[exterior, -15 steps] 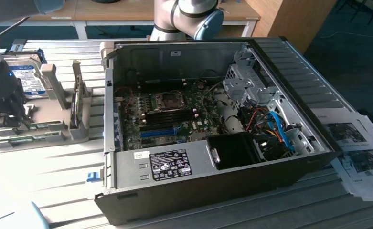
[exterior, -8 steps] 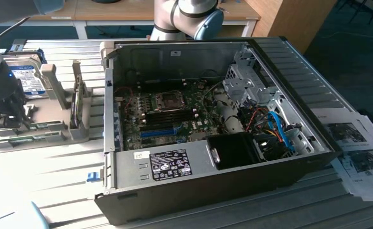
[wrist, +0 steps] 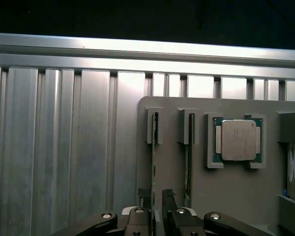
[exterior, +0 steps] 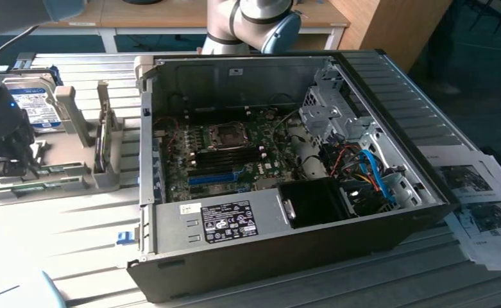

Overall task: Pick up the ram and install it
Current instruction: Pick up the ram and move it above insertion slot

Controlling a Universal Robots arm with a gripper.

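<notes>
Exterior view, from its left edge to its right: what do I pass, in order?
gripper → blue motherboard slot → black housing inside the open computer case → printed sheets. The hard drive is left out because it overlaps the gripper.

Open PC case (exterior: 387,83) fills the centre of the exterior view, with a motherboard (exterior: 233,154) inside, a black shroud (exterior: 319,200) at its lower right and papers (exterior: 481,205) at the frame's right edge. A grey holder (exterior: 70,138) sits at the exterior view's left on a slatted metal table (exterior: 62,224), with a hard drive (exterior: 34,102) standing in it at upper left. In the wrist view a CPU (wrist: 238,140) lies flat in a holder pocket.
</notes>
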